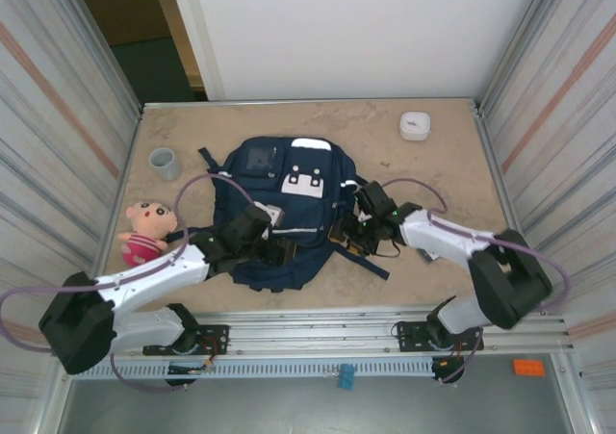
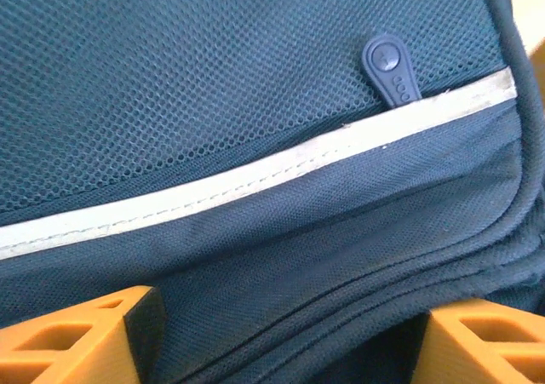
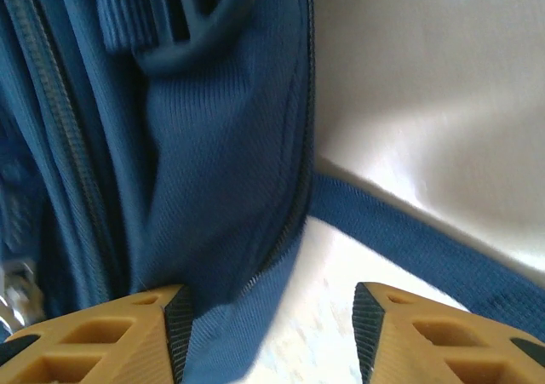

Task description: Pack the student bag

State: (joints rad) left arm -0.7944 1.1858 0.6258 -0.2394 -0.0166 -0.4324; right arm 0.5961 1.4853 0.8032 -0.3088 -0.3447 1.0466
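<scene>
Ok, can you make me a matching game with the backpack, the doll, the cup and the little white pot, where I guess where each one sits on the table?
Things:
1. student bag
2. doll
3. grey cup
4. white pot

Places on the table:
A. far right corner
B. middle
C. left edge, on the side nearer the robot
D. far left, further back than the doll

Pairs: 1-B, 2-C, 3-D, 4-A.
</scene>
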